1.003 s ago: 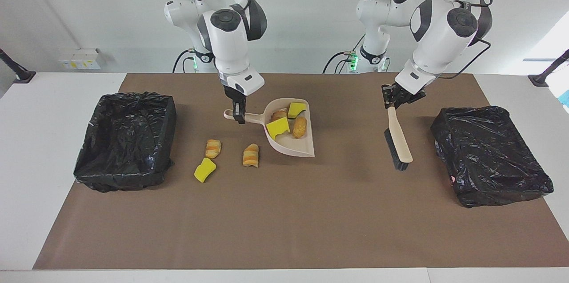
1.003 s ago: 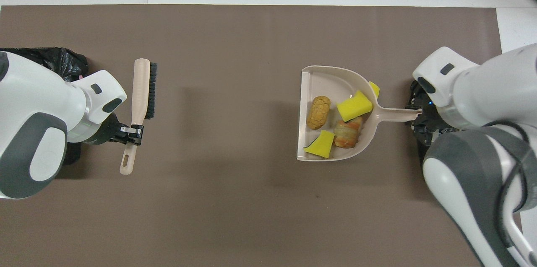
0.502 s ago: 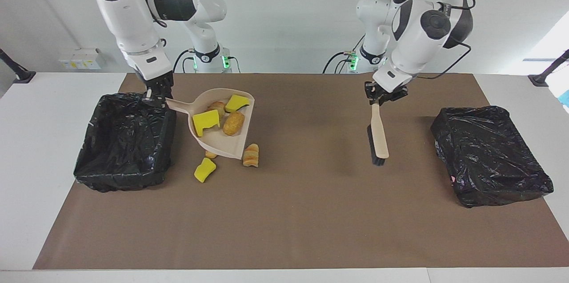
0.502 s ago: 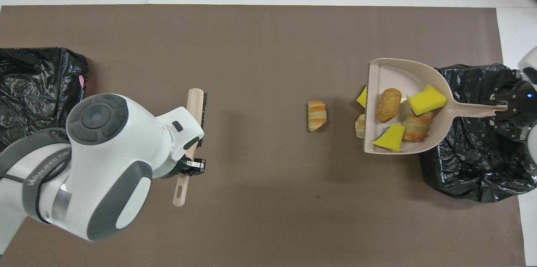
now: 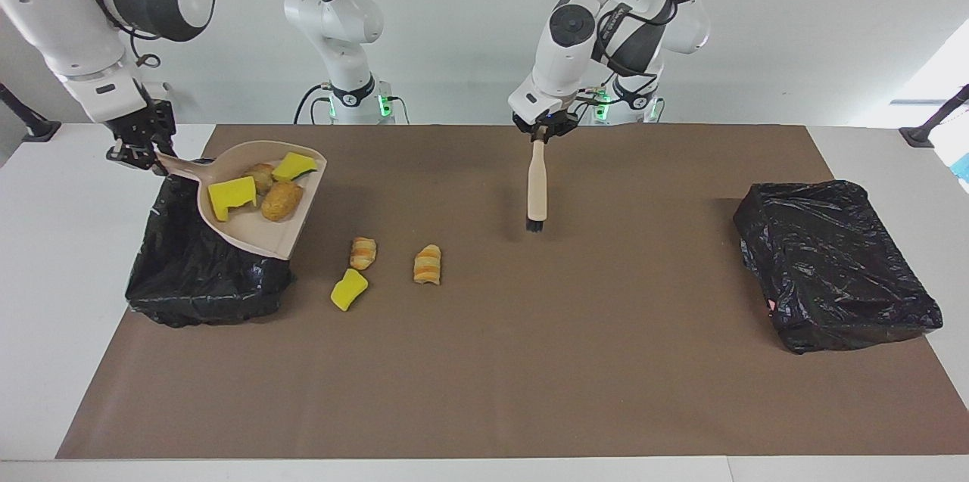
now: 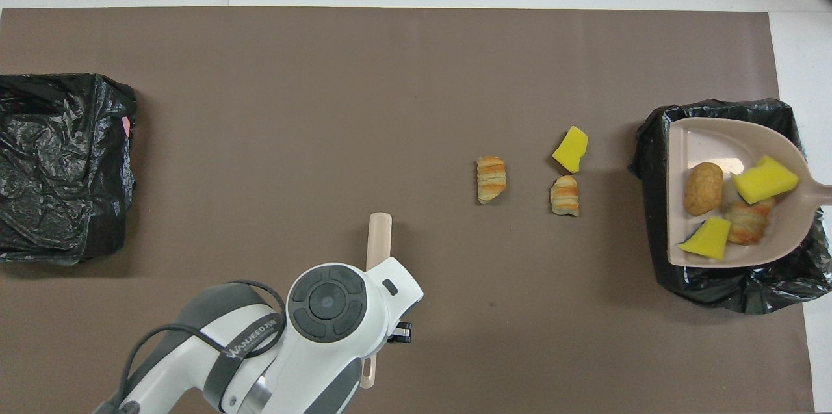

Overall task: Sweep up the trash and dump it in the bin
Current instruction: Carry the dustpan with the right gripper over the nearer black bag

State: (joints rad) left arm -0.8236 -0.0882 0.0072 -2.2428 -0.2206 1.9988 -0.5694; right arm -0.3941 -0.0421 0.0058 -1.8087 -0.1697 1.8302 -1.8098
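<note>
Dustpan (image 5: 261, 228) with four scraps (image 5: 281, 200) held over the bin (image 5: 189, 285) at the right arm's end.

Three more scraps (image 5: 349, 290) lie on the brown mat (image 5: 530, 361) beside that bin, toward the middle. The right gripper (image 5: 135, 152) is clamped on the dustpan's handle. The left gripper (image 5: 541, 126) is closed on the brush (image 5: 537, 191), which hangs bristles-down over the mat's middle. A second bin (image 5: 836, 266) sits at the left arm's end.

My arms (image 5: 333, 5) are glossy white shells with dark grey joint sleeves and round grey end caps (image 6: 328, 301). Black cables loop along the upper links. Green status lights glow at each base (image 5: 382, 102). A grey band on one link carries white lettering (image 6: 250, 342). My grippers are black.
</note>
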